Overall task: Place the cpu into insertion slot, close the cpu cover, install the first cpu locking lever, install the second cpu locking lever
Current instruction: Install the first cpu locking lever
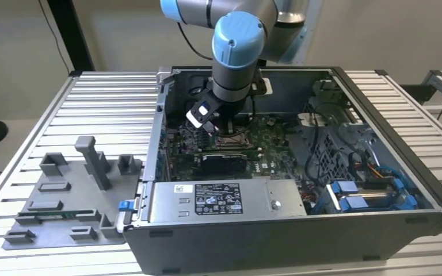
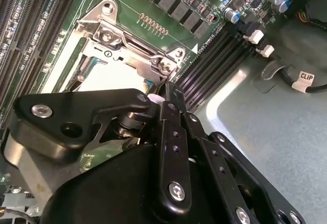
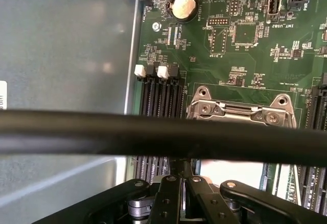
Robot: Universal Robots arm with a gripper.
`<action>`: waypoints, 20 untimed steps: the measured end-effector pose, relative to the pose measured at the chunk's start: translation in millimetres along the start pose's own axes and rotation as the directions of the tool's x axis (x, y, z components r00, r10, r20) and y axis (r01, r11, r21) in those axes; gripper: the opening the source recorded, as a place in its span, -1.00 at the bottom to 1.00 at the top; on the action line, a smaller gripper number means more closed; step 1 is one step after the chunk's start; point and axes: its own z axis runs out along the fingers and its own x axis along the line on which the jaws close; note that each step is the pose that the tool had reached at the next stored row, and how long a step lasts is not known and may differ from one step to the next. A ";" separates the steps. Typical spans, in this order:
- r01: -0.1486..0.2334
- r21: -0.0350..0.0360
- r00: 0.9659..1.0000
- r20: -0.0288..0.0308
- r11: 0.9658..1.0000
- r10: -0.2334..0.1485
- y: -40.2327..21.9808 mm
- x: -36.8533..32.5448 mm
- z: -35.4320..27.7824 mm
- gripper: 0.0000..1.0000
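Note:
My gripper (image 1: 225, 133) reaches down into the open computer case over the insertion slot (image 1: 239, 140) on the green board. In both wrist views its two black fingers (image 2: 170, 113) stand pressed together, shut, with their tips at one corner of the socket. The cpu cover (image 2: 130, 43), a silvery metal frame, lies flat over the socket. The pale top of the cpu (image 2: 94, 71) shows through its cut-out. In the first wrist view the cover's hinged edge (image 3: 240, 110) sits just beyond the gripper (image 3: 180, 172). I cannot make out the locking levers.
Long black memory slots (image 2: 214, 66) run right beside the socket. A thick black cable (image 3: 153, 132) crosses the first wrist view. The case holds a power supply (image 1: 213, 198) and blue drive brackets (image 1: 367, 195). A grey fixture tray (image 1: 67, 195) lies on the slatted table outside.

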 end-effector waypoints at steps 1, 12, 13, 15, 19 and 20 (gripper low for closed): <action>0.000 0.000 1.000 0.000 1.000 0.000 0.0 -0.1 0.2 -1.00; 0.000 0.003 1.000 0.001 1.000 0.000 9.7 -1.6 0.7 -1.00; 0.000 0.003 1.000 0.000 1.000 0.000 10.5 -1.6 0.6 -1.00; 0.000 0.002 1.000 -0.002 1.000 0.000 12.3 -1.7 0.9 -1.00; 0.001 0.000 1.000 -0.013 1.000 -0.001 15.1 -1.5 1.4 -1.00; 0.001 0.000 1.000 -0.018 1.000 -0.001 16.1 -1.3 1.4 -1.00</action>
